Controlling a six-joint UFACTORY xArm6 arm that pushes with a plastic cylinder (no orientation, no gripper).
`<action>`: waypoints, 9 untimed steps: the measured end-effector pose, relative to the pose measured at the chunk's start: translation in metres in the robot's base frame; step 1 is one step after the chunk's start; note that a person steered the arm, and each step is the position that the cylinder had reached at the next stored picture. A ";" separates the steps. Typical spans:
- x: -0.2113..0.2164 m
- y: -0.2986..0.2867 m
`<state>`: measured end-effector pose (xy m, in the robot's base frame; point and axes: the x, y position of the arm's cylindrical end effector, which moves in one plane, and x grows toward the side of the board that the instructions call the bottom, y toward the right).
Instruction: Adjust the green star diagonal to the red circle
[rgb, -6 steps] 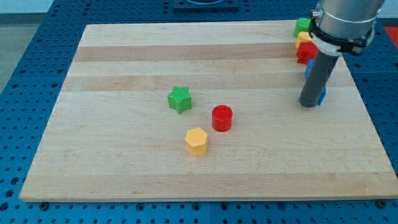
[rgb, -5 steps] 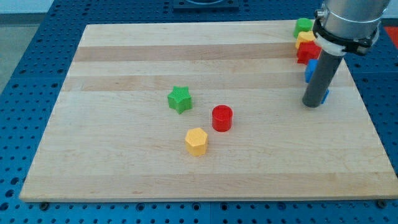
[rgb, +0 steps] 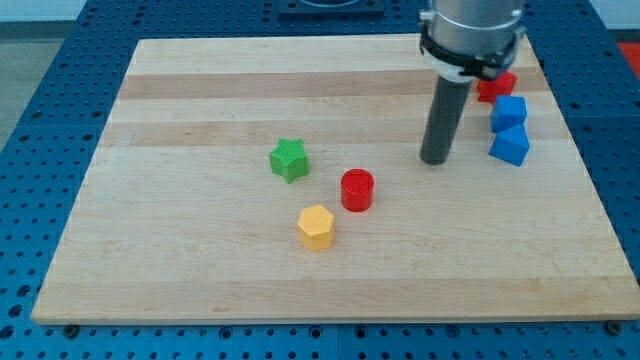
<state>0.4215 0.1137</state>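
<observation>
Tool tip (rgb: 435, 160) right of red circle (rgb: 357, 190), green star (rgb: 289, 160)

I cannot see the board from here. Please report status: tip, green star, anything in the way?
My tip on the board, to the right of and above red circle. Green star untouched, upper left of circle. Yellow hexagon below them, not in the way.

green star (rgb: 288, 160): ridged, laid flat near the counter's middle.
red circle (rgb: 357, 190): upright cylinder, set just toward the view's lower right of the star, apart.
</observation>
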 end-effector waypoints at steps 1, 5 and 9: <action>-0.031 -0.015; -0.037 -0.112; -0.002 -0.196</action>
<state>0.4193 -0.0820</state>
